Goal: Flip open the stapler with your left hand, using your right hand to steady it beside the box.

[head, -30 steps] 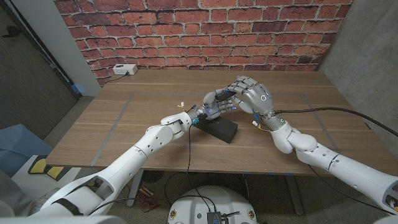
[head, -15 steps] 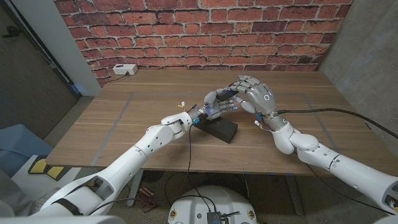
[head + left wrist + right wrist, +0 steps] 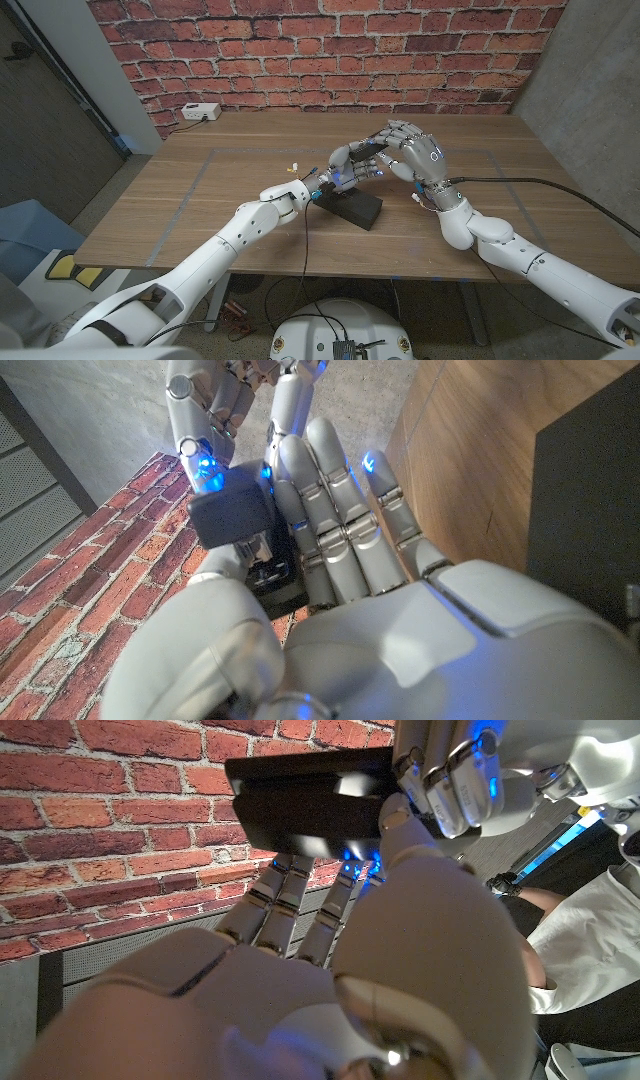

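While both hands' point(image 3: 345, 165) fingers grip it: one stapler point(image 3: 362, 150), one box point(image 3: 352, 208).

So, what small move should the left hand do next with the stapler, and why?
Probably the left hand should keep holding the stapler still while the right hand moves up. Both hands hold the stapler above the black box, and the left hand steadies it, but whether it is fully open cannot be told.
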`<state>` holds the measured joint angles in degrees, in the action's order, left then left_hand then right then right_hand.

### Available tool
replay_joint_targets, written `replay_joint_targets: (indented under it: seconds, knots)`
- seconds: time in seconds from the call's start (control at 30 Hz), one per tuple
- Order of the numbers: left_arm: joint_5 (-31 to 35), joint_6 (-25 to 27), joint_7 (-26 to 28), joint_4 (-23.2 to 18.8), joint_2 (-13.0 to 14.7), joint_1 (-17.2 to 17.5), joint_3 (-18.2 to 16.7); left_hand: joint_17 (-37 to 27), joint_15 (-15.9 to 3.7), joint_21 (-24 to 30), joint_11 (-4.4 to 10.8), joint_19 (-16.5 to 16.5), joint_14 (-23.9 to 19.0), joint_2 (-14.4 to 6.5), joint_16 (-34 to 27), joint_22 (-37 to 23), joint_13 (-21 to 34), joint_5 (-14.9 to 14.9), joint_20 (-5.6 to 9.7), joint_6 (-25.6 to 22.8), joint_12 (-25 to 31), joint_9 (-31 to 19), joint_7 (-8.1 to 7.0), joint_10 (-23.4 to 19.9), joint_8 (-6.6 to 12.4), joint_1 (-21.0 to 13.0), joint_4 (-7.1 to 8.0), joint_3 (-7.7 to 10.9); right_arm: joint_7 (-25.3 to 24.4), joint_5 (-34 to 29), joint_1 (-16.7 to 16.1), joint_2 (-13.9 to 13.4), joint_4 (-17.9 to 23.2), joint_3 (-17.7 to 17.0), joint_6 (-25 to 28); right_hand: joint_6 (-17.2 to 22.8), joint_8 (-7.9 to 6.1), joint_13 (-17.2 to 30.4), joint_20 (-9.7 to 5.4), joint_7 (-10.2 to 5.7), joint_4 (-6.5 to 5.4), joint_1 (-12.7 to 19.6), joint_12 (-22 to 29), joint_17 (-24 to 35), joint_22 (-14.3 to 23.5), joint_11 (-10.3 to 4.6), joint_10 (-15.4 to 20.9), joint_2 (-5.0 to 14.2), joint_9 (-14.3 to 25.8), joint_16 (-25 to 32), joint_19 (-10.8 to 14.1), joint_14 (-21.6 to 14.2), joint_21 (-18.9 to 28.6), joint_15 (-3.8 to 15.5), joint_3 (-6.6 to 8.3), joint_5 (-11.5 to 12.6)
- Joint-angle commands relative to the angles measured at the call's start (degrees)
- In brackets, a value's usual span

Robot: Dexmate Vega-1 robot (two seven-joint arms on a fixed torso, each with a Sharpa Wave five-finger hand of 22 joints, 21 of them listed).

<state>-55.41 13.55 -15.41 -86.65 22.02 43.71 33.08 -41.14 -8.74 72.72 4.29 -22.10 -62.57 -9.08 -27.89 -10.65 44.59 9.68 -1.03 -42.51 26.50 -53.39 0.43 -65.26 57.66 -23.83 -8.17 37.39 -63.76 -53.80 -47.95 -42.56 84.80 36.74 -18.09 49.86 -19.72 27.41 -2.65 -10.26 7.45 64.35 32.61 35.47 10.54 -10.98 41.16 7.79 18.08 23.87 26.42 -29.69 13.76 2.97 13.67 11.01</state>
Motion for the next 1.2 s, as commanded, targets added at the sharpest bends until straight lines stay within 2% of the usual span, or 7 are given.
replay_joint_targets:
  seconds: [0.03,0.4,0.47,0.8,1.03,1.13,1.2]
  knots:
    - [0.86,-0.25,0.13,-0.45,0.56,0.17,0.32,2.77,0.29,0.36,-0.49,0.21,0.78,-2.00,1.98,0.04,-2.36,0.47,0.24,-2.19,-2.34,3.41,-0.49,1.03,-1.73,-0.64,10.03,10.51,-0.24,0.93,-1.23,1.18,-0.28,-2.50,-2.93,0.37,-0.10,1.48,-7.30,0.06,-1.09,2.18,0.86,0.31,0.30,-0.36,0.22,2.51,3.60,-0.25,-0.10,-0.67,0.23,10.75,1.42,0.24]
    - [2.10,-0.36,0.30,-0.61,1.06,-0.05,0.91,7.28,0.47,-0.35,-1.48,1.89,4.41,-2.05,5.79,0.16,-6.58,0.32,-0.05,-1.74,-7.33,9.82,-0.12,4.46,-5.62,0.71,11.74,11.71,-0.24,2.91,-2.06,1.21,0.40,-3.29,-5.44,0.50,-0.03,1.40,-7.26,0.14,-1.20,2.21,0.85,0.65,0.30,-0.39,0.37,2.48,3.78,-0.56,-0.13,-0.81,0.25,10.75,1.37,0.21]
    - [2.21,-0.20,0.31,-0.63,1.17,-0.14,1.00,8.06,0.59,-0.42,-1.24,1.99,5.16,-1.98,6.54,0.17,-7.16,0.32,-0.16,-1.55,-8.09,10.74,-0.05,5.14,-6.30,1.00,12.06,11.97,-0.24,3.11,-2.17,1.24,0.52,-3.36,-5.84,0.51,-0.01,1.43,-7.27,0.08,-1.21,2.21,0.85,0.68,0.30,-0.39,0.36,2.47,3.79,-0.58,-0.14,-0.82,0.24,10.75,1.36,0.20]
    - [2.02,-0.14,-0.06,-0.26,1.06,-0.18,0.98,8.55,0.99,-0.63,-1.33,2.51,5.67,-2.12,6.74,0.16,-8.34,0.19,-0.64,-1.69,-9.07,12.72,-0.04,5.24,-7.51,1.08,11.86,11.82,-0.14,5.37,-2.07,0.54,0.80,-2.86,-7.10,0.47,0.05,1.46,-7.28,0.01,-1.30,2.19,0.90,0.93,0.30,-0.42,0.47,2.44,4.00,-0.80,-0.09,-0.99,0.28,10.75,1.31,0.19]
    - [1.75,-0.78,-1.24,0.19,0.66,-0.32,0.92,8.75,0.87,-0.65,-1.22,2.50,5.34,-2.12,6.53,0.14,-7.98,0.18,-0.64,-1.99,-8.81,13.79,-0.19,4.74,-8.01,1.00,11.60,11.71,-0.24,3.74,-1.79,0.34,1.01,-2.23,-5.49,0.95,0.08,1.25,-7.15,-0.03,-1.33,2.24,0.81,1.23,0.29,-0.42,0.68,2.41,4.01,-1.14,0.03,-1.23,0.35,10.76,1.27,0.17]
    - [1.82,-0.87,-1.64,-0.15,0.69,-0.50,0.98,8.84,0.89,-0.66,-1.31,2.49,5.21,-2.11,6.45,0.13,-7.98,0.18,-0.61,-2.12,-8.81,14.27,-0.19,4.50,-8.21,0.97,11.47,11.67,-0.24,1.67,-1.94,0.61,1.10,-2.56,-4.14,0.87,0.37,0.86,-7.22,-0.65,-1.33,2.31,0.25,1.38,0.29,-0.39,-0.03,2.37,3.87,-1.49,-0.10,-1.18,0.30,10.76,1.27,0.14]
    - [1.84,-0.78,-1.65,-0.52,0.83,-0.56,0.97,8.90,0.84,-0.67,-1.26,2.51,5.21,-2.11,6.44,0.13,-8.02,0.19,-0.60,-2.43,-8.83,14.55,-0.18,4.37,-8.23,0.95,11.39,11.64,-0.24,0.80,-1.84,0.22,1.49,-2.07,-2.66,0.14,1.16,-0.16,-7.19,-1.26,-1.01,2.99,-1.21,1.59,0.28,-0.40,-1.55,2.61,3.51,-2.39,-0.29,-0.65,0.25,10.77,1.67,-0.03]
